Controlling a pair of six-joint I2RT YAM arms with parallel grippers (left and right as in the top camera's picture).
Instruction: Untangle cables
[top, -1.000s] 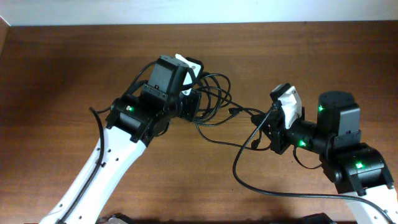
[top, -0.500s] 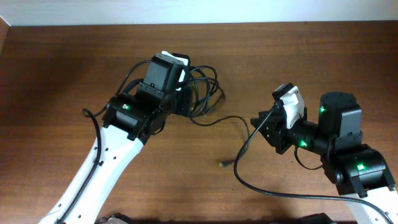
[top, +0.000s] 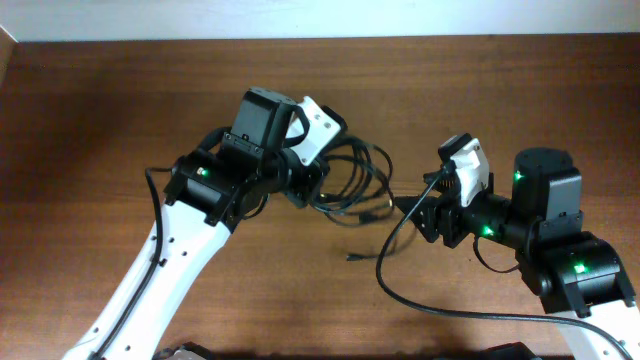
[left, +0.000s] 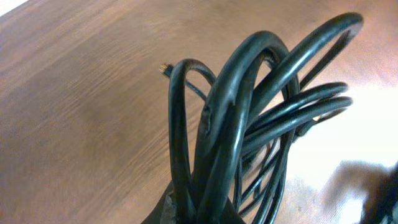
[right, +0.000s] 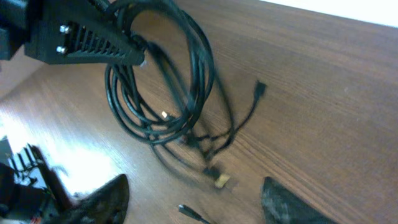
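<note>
The cables (top: 352, 180) are a bunch of glossy black loops hanging from my left gripper (top: 312, 188), which is shut on them just above the table's middle. In the left wrist view the cables (left: 249, 112) rise out of the jaws of the left gripper (left: 205, 214), with a small plug tip (left: 164, 67) showing. My right gripper (top: 412, 208) stands open a little to the right of the bunch, holding nothing. In the right wrist view its fingers (right: 106, 199) spread wide over the wood, a loose plug end (right: 189, 213) hangs between them, and the loops (right: 161, 81) hang beyond.
A free plug end (top: 355, 257) hangs over the brown wooden table (top: 120, 110) below the bunch. The right arm's own thicker black wire (top: 385, 275) curves over the table in front. A gold-tipped plug (right: 221, 180) hangs near the right fingers.
My right gripper has opened and let go of the cable it pulled. The freed strand swung down and hangs from the bunch. The left gripper has swung right with the bunch.
</note>
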